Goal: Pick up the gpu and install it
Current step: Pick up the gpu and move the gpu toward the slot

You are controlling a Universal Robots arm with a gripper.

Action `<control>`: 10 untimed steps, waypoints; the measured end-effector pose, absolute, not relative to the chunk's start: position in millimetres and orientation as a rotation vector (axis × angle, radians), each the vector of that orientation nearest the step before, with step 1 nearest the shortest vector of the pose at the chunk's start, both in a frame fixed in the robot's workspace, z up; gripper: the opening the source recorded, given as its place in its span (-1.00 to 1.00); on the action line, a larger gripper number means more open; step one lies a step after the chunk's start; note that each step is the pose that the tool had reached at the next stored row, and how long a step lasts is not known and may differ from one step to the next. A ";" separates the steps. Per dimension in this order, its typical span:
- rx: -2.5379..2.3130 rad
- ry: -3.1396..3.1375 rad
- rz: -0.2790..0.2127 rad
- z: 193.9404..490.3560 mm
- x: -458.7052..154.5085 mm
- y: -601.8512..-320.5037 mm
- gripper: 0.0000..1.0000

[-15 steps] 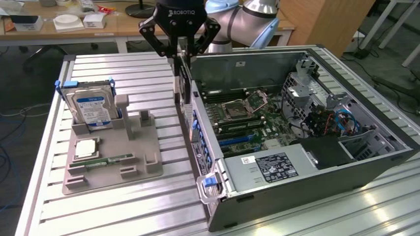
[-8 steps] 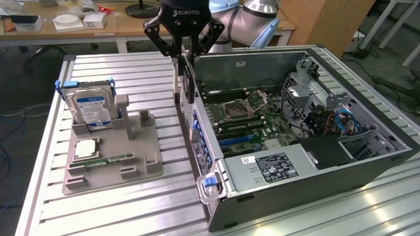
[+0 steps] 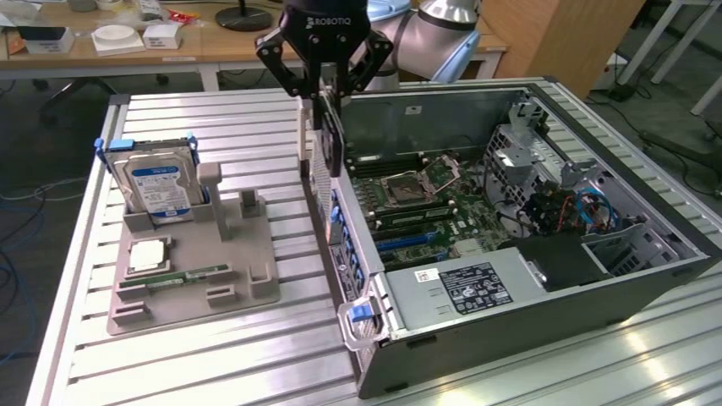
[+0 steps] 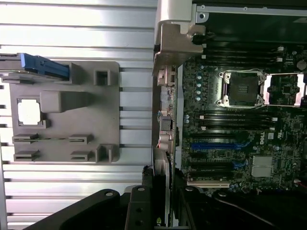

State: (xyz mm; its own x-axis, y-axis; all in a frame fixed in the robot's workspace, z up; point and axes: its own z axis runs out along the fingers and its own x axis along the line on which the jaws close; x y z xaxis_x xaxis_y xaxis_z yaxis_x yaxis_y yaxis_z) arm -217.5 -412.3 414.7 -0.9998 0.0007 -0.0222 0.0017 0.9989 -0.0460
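The gpu (image 3: 330, 134), a thin dark card with a pale metal bracket along one edge, hangs upright from my gripper (image 3: 327, 89), which is shut on its top edge. It is in the air over the left wall of the open computer case (image 3: 508, 288), just beside the motherboard (image 3: 434, 203). In the wrist view the gpu (image 4: 162, 163) appears edge-on between the dark fingers (image 4: 139, 211), with its bracket end stretching away. The blue expansion slots (image 4: 216, 143) lie on the board close to the card's line.
A grey fixture tray (image 3: 243, 271) on the slatted table holds a silver hard drive (image 3: 158, 182), a processor chip (image 3: 147, 254) and a green RAM stick (image 3: 186, 276). The case's drive cage and cables (image 3: 553, 194) fill its far side. Desks stand behind.
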 end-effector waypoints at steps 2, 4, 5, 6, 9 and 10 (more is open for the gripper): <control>0.002 3.119 -0.072 414.8 -215.7 -412.3 -0.47; 0.002 3.119 -0.072 414.7 -213.9 -412.3 -0.47; 0.002 3.119 -0.072 414.7 -212.9 -412.3 -0.47; 0.002 3.119 -0.072 414.8 -212.0 -412.3 -0.47; 0.002 3.119 -0.072 414.7 -209.2 -412.3 -0.47; 0.002 3.119 -0.072 414.7 -208.3 -412.3 -0.47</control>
State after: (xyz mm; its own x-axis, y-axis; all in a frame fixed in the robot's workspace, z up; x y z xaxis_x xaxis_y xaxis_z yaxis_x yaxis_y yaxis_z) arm -208.3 -412.3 414.7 -0.9998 0.0007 -0.0222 0.0017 0.9989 -0.0460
